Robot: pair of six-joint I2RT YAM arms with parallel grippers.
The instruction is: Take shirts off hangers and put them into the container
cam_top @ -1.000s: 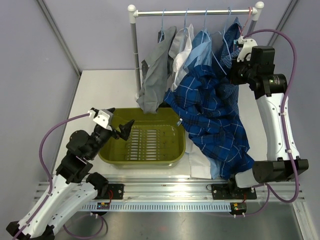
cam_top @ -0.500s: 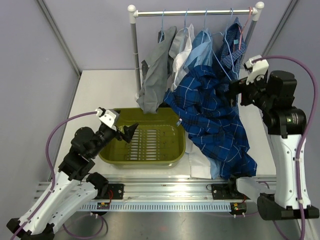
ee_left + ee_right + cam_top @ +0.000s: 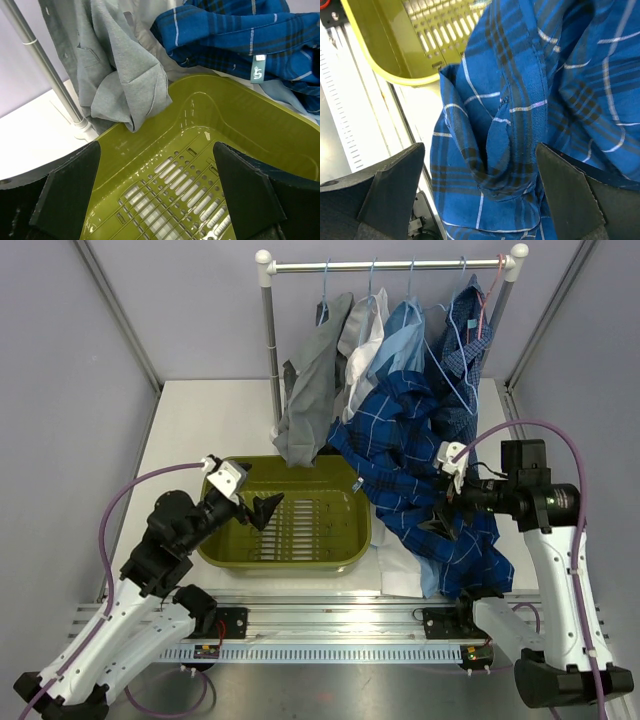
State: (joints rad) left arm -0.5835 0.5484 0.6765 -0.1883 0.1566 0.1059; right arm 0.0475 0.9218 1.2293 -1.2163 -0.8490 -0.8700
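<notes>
Right arm dropped from the silver rail (image 3: 390, 266) at upper right to mid-right. Right gripper (image 3: 440, 520) went from closed to jaws wide apart, empty, over the dark blue windowpane-check shirt (image 3: 415, 465). The shirt trailed onto the white table (image 3: 200, 420), right of the olive-green slotted plastic tub (image 3: 290, 566). Left gripper (image 3: 265, 510) was spread and empty above the tub. Best bet looked like pinching the thick fold, lifting it clear of the rim, then releasing inside.
</notes>
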